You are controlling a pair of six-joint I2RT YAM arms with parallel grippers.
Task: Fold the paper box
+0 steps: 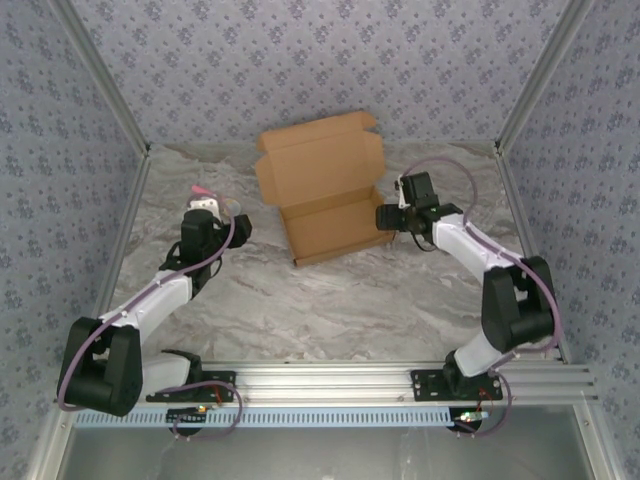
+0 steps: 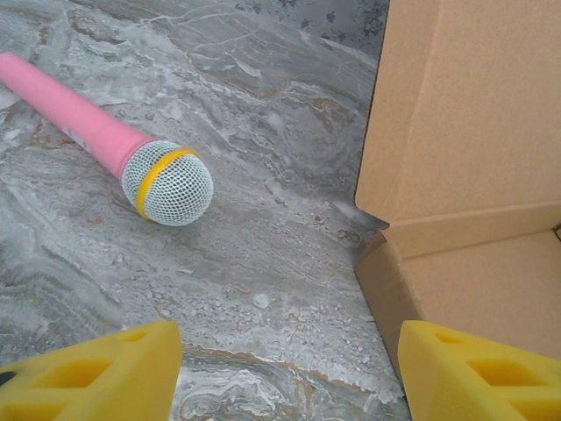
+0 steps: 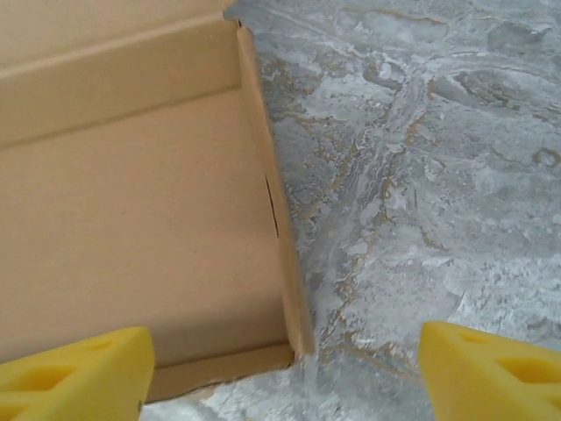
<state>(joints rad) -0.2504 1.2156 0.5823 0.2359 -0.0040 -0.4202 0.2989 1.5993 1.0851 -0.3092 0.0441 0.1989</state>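
Observation:
The paper box (image 1: pixel 335 225) is a brown cardboard mailer on the marble table, its tray formed and its lid (image 1: pixel 320 165) raised at the back. My right gripper (image 1: pixel 390 216) stands open at the tray's right side. In the right wrist view the gripper (image 3: pixel 280 386) straddles the right wall (image 3: pixel 285 254) near the front corner, one yellow finger (image 3: pixel 70 373) over the tray floor and the other over the table. My left gripper (image 1: pixel 228 212) hangs open left of the box. Bare table lies between its fingers (image 2: pixel 96 373), and the box (image 2: pixel 473 289) is by the right finger.
A pink microphone (image 2: pixel 166 180) with a mesh head lies on the table left of the box, also visible as a pink tip (image 1: pixel 200 190) beyond my left wrist. Patterned walls and metal posts (image 1: pixel 525 100) enclose the table; an aluminium rail (image 1: pixel 400 380) runs along the near edge.

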